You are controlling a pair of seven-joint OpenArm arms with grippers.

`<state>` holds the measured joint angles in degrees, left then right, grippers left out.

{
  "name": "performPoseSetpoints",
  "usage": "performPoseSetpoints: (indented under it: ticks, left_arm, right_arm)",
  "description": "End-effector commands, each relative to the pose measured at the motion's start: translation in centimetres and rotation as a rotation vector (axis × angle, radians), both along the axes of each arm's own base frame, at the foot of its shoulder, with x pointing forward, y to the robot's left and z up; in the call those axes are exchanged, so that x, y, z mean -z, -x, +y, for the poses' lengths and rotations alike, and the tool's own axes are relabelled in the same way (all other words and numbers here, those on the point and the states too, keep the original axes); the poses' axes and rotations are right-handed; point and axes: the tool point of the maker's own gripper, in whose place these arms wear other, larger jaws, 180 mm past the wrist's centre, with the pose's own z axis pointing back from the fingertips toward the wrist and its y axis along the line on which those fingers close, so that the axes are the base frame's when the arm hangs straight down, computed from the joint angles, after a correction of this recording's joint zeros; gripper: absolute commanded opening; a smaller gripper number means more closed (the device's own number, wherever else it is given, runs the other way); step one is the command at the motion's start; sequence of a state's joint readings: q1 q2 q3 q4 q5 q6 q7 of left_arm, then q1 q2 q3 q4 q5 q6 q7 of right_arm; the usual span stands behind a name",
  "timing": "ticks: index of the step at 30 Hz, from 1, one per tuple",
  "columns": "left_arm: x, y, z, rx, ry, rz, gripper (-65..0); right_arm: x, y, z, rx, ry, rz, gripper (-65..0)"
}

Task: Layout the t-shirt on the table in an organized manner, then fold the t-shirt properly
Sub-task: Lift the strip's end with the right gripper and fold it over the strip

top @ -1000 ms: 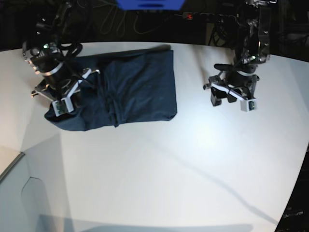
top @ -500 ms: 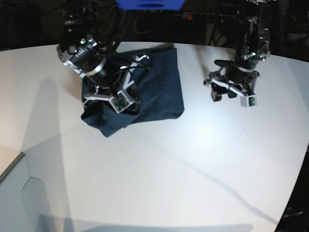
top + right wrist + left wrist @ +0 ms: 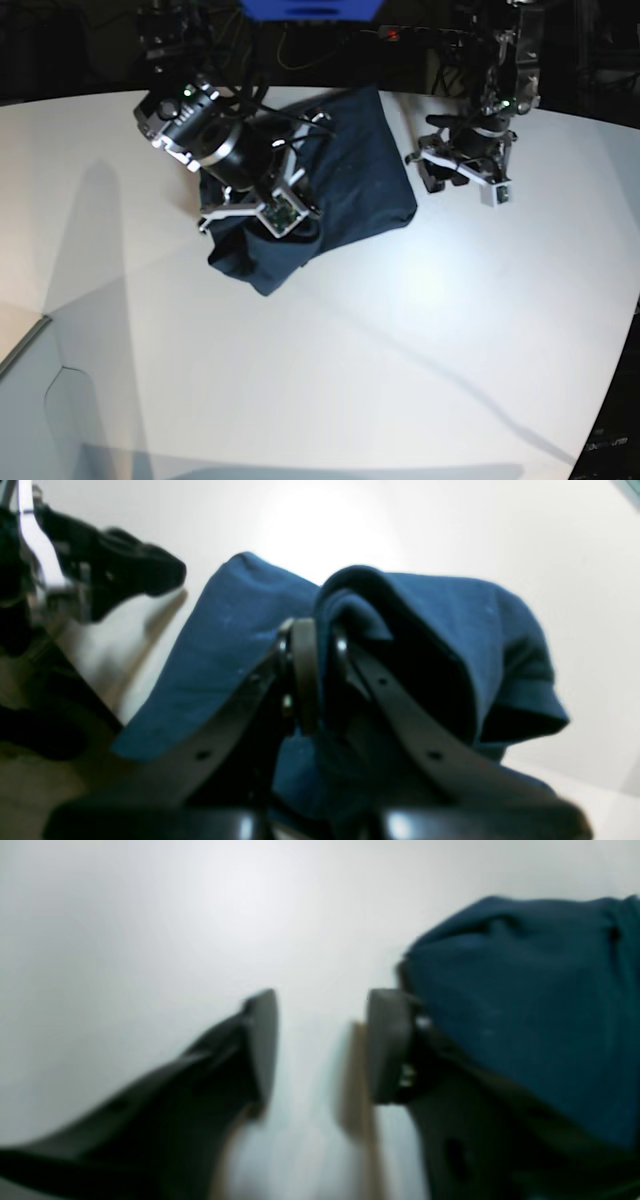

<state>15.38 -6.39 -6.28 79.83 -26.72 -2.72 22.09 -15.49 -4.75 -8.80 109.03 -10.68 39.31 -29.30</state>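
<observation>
On table [image 3: 420, 330]: right hand [image 3: 312, 680] clamps t-shirt [image 3: 350, 190] fold; left hand [image 3: 320, 1045] apart, beside shirt.

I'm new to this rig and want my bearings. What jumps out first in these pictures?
A dark navy t-shirt, bunched at the far middle of the white table. The right gripper has its fingers shut on a fold of it, lifting cloth. The left gripper, fingers apart and empty, hangs just beside the shirt.

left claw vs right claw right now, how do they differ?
Right claw is shut on a fold of the t-shirt; left claw has a gap between its fingers and holds nothing. Right sits over the cloth; left sits beside it, over bare table. Both are dark.
</observation>
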Motion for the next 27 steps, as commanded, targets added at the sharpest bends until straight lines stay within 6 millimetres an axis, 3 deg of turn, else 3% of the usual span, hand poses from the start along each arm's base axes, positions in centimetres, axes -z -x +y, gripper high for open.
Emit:
performPoseSetpoints:
  ticks: [1, 5, 9, 14, 17, 21, 27]
  left_arm:
    - [0.2, 0.1, -0.4, -0.002, 0.014, 0.011, -46.6]
    - [1.1, -0.5, -1.4, -0.015, 0.043, 0.03, -65.0]
    - [2.1, -1.0, -2.4, -0.003, 0.07, 0.085, -64.1]
    - [1.8, -1.5, -2.6, 0.012, 0.076, 0.093, -64.2]
    - [1.6, -1.7, -2.4, 0.014, 0.07, 0.086, -64.2]
    - [1.6, -1.7, -2.3, 0.012, 0.068, 0.085, -64.2]
    - [0.9, -2.1, -1.9, 0.008, 0.062, 0.063, -64.2]
  right_arm:
    - [-1.6, -0.5, 0.8, -0.017, -0.047, -0.048, -65.0]
    - [-1.8, -0.5, 1.0, -0.023, -0.049, -0.051, -65.0]
    - [-2.1, 0.4, 3.0, -0.085, -0.065, -0.054, -65.0]
    - [-2.3, 1.9, 5.6, -0.189, -0.067, -0.061, -65.0]
    - [-2.7, 1.2, 5.8, -0.193, -0.068, -0.077, -65.0]
    - [-1.2, 0.7, 6.0, -0.205, -0.052, -0.045, -65.0]
    - [1.8, 1.8, 7.0, -0.255, -0.03, 0.036, -65.0]
